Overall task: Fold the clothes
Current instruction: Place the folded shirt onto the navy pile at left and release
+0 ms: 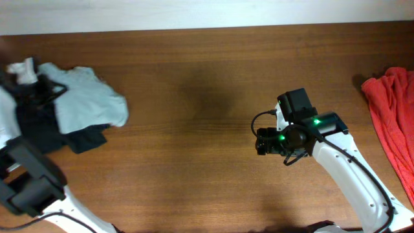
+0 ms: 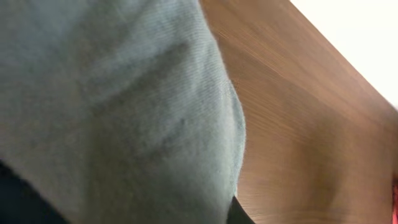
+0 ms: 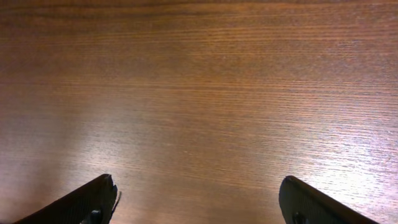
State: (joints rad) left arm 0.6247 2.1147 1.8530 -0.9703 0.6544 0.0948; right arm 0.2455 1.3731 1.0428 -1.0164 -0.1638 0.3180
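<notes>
The clothes lie in two places. A pale grey-blue T-shirt (image 1: 87,100) is bunched at the table's far left over a navy garment (image 1: 87,139). A red garment (image 1: 393,123) lies at the right edge. My left gripper (image 1: 45,87) holds the bunched T-shirt up above the table. The T-shirt (image 2: 124,112) fills much of the left wrist view and hides the fingers; the gripper seems shut on its fabric. My right gripper (image 1: 260,141) hovers over bare wood right of centre. It is open (image 3: 199,199), with nothing between its fingers (image 3: 87,202).
The wooden table (image 1: 194,77) runs between the left pile and the red garment. A pale wall edge borders the far side. A dark sliver of the navy garment (image 2: 239,214) shows under the T-shirt's hem.
</notes>
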